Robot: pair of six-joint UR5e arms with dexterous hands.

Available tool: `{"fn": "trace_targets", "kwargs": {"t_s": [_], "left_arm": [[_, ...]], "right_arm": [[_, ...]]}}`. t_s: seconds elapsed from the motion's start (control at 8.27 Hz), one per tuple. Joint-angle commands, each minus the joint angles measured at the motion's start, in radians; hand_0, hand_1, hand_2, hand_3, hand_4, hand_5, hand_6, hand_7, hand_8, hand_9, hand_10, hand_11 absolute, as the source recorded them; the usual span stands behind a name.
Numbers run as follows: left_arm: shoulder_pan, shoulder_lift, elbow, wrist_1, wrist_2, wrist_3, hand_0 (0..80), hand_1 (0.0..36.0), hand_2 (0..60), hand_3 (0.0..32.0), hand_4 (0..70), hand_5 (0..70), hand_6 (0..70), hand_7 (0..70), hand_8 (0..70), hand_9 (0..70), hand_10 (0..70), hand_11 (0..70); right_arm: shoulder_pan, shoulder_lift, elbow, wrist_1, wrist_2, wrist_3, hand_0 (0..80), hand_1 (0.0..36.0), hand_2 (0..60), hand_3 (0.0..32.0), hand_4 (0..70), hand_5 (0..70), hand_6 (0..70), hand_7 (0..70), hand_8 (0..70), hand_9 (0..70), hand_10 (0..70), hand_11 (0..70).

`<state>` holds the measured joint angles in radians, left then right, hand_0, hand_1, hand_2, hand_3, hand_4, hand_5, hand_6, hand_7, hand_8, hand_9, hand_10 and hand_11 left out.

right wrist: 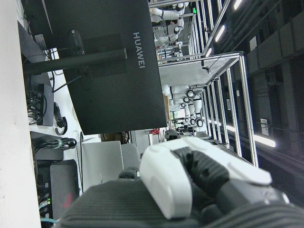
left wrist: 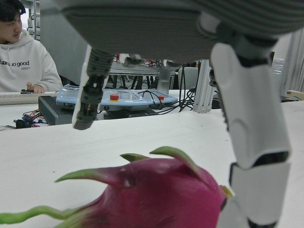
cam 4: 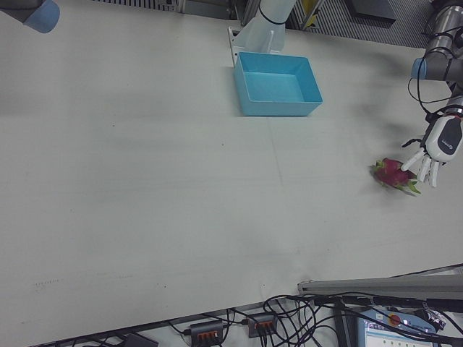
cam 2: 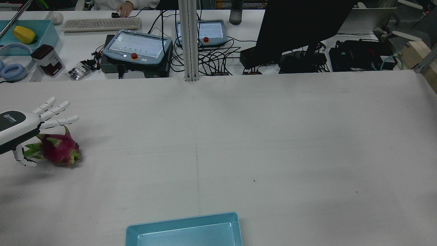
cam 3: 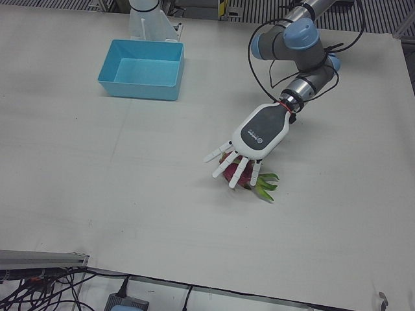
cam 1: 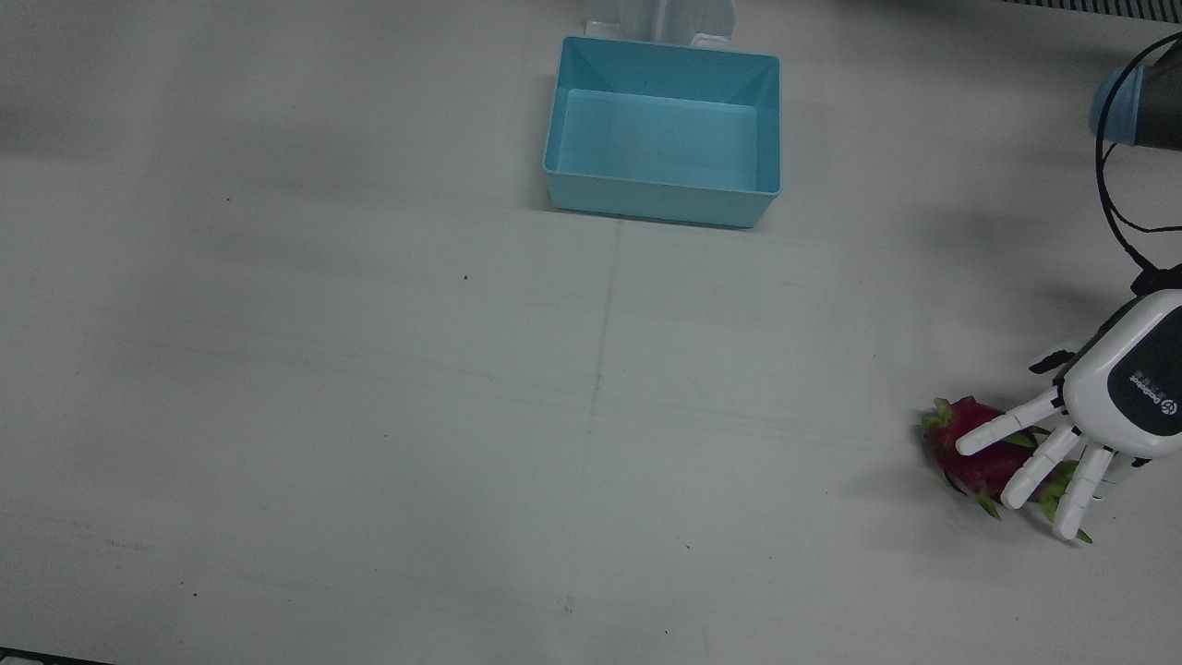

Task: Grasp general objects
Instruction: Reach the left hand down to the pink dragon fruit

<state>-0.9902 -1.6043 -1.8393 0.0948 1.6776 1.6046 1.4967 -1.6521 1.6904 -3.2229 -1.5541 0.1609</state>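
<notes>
Dragon fruit (cam 1: 970, 453): lower right of the front view, lying on the white table (cam 1: 369, 416). Left hand (cam 1: 1094, 416): poised over the fruit, fingers (cam 1: 993, 434) spread across its top, thumb low at its side; firm hold not evident. Blue bin (cam 1: 663, 129): top centre, well apart. Right hand (right wrist: 190, 185): seen only in its own camera, state of the fingers unclear; holding nothing. Person (left wrist: 21, 57): seated beyond the table.
</notes>
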Motion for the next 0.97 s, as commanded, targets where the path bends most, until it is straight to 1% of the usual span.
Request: {"fn": "trace_targets", "kwargs": {"t_s": [0.0,0.12,0.24,0.36,0.48,0.6,0.85], "left_arm": [[0.013,-0.037,0.104,-0.047,-0.045,0.005,49.6,15.8,1.8,32.0,0.0,0.0,0.0,0.0,0.0,0.0,0.0,0.0],[0.016,-0.036,0.106,-0.047,-0.044,0.006,49.8,16.0,1.7,32.0,0.0,0.0,0.0,0.0,0.0,0.0,0.0,0.0],[0.048,-0.034,0.115,-0.049,-0.048,0.018,49.2,15.2,1.3,32.0,0.0,0.0,0.0,0.0,0.0,0.0,0.0,0.0],[0.086,-0.034,0.130,-0.049,-0.094,0.049,48.8,14.8,1.6,32.0,0.0,0.0,0.0,0.0,0.0,0.0,0.0,0.0],[0.113,-0.035,0.138,-0.050,-0.116,0.049,49.2,15.3,1.9,32.0,0.0,0.0,0.0,0.0,0.0,0.0,0.0,0.0],[0.114,-0.039,0.138,-0.046,-0.116,0.049,49.9,15.8,1.8,32.0,0.0,0.0,0.0,0.0,0.0,0.0,0.0,0.0],[0.114,-0.039,0.146,-0.044,-0.116,0.055,49.0,14.6,1.2,32.0,0.0,0.0,0.0,0.0,0.0,0.0,0.0,0.0]], "right_arm": [[0.000,0.000,0.000,0.000,0.000,0.000,0.0,0.0,0.0,0.0,0.0,0.0,0.0,0.0,0.0,0.0,0.0,0.0],[0.000,0.000,0.000,0.000,-0.001,0.000,0.0,0.0,0.0,0.0,0.0,0.0,0.0,0.0,0.0,0.0,0.0,0.0],[0.000,0.000,0.000,0.000,0.000,0.000,0.0,0.0,0.0,0.0,0.0,0.0,0.0,0.0,0.0,0.0,0.0,0.0],[0.000,0.000,0.000,0.000,0.000,0.000,0.0,0.0,0.0,0.0,0.0,0.0,0.0,0.0,0.0,0.0,0.0,0.0],[0.000,0.000,0.000,0.000,0.000,-0.001,0.0,0.0,0.0,0.0,0.0,0.0,0.0,0.0,0.0,0.0,0.0,0.0],[0.000,0.000,0.000,0.000,0.000,-0.001,0.0,0.0,0.0,0.0,0.0,0.0,0.0,0.0,0.0,0.0,0.0,0.0],[0.000,0.000,0.000,0.000,0.000,0.000,0.0,0.0,0.0,0.0,0.0,0.0,0.0,0.0,0.0,0.0,0.0,0.0]]}}
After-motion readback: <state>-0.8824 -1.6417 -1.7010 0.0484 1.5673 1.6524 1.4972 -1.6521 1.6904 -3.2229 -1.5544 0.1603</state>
